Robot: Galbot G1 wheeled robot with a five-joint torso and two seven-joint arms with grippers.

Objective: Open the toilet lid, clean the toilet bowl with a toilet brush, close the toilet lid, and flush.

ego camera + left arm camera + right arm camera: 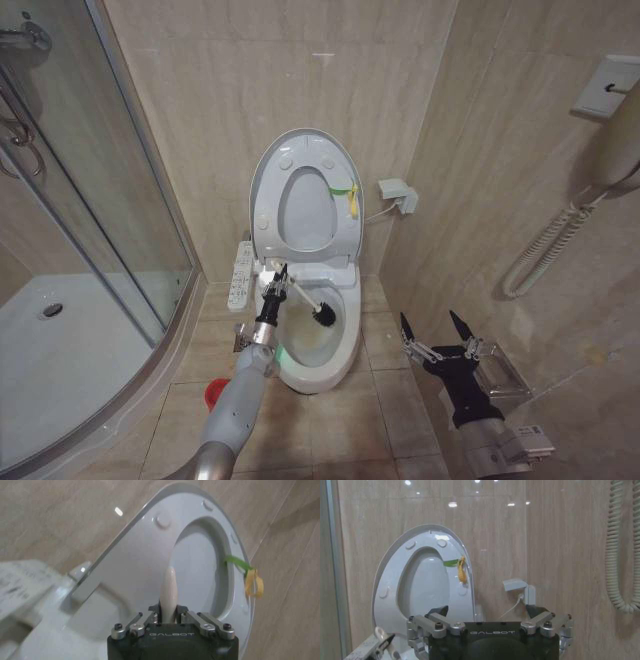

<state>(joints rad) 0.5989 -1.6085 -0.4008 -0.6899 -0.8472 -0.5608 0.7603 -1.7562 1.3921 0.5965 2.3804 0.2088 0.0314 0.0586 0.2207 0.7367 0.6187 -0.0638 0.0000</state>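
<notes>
- The large smooth white plastic toilet lid (304, 190) stands raised, leaning back against the beige tiled wall (250, 90). The white ring-shaped seat (306, 208) is lifted with it and lies against its underside.
- Small round bumpers show on the underside; a yellow-green tag (348, 194) hangs at the edge on the robot's right.
- The white ceramic toilet bowl (318, 335) is uncovered, with yellowish staining on its inner bottom.
- The left gripper (277, 286) is over the rear left rim of the bowl, fingers clamped on the slim white handle of the toilet brush (309, 304).
- The handle slants from the gripper toward the robot's right and downward; the round black bristle head is inside the bowl, near the right-hand inner wall. Contact between bristles and ceramic cannot be told.
- In the left wrist view the pale end of the handle sticks out between the closed fingers (145, 619), pointing at the raised lid.
- The right gripper (436, 330) is held above the floor tiles to the right of the toilet, well apart from it, fingers spread, nothing between them.
- A small red round holder cup (214, 394) stands on the floor left of the bowl, partly hidden by the left arm.
- A white side control panel (240, 274) sits at the toilet's left.
- The glass shower enclosure (90, 230) stands to the robot's left.
</notes>
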